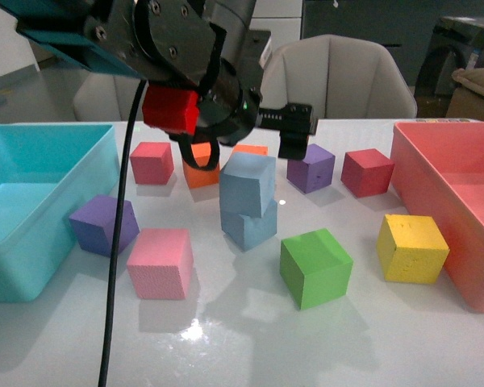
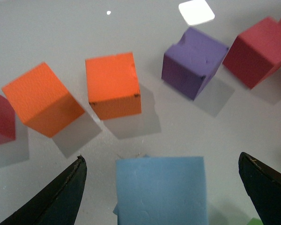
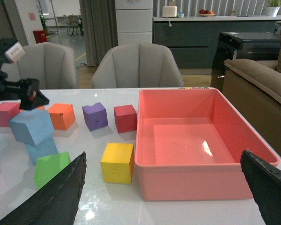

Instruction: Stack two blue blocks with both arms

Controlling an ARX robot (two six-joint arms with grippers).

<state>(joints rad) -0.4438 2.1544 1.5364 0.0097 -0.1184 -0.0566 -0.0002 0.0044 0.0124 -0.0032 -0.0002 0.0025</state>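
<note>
Two sky-blue blocks stand stacked mid-table. The upper blue block (image 1: 248, 184) (image 3: 32, 125) sits twisted on the lower blue block (image 1: 250, 226) (image 3: 41, 149). My left gripper (image 1: 252, 143) (image 2: 160, 157) hangs open just above and behind the stack. Its fingers (image 2: 61, 197) stand wide on either side of the upper block's top face (image 2: 161, 190) without touching it. My right gripper (image 3: 162, 154) is open and empty, far to the right near the pink bin. The front view leaves it out.
A turquoise bin (image 1: 32, 161) stands at the left and a pink bin (image 1: 436, 161) (image 3: 201, 176) at the right. Loose cubes ring the stack: green (image 1: 315, 267), yellow (image 1: 412, 247), pink (image 1: 160, 263), purple (image 1: 105, 224) (image 1: 310, 168), dark red (image 1: 366, 172), orange (image 1: 200, 173).
</note>
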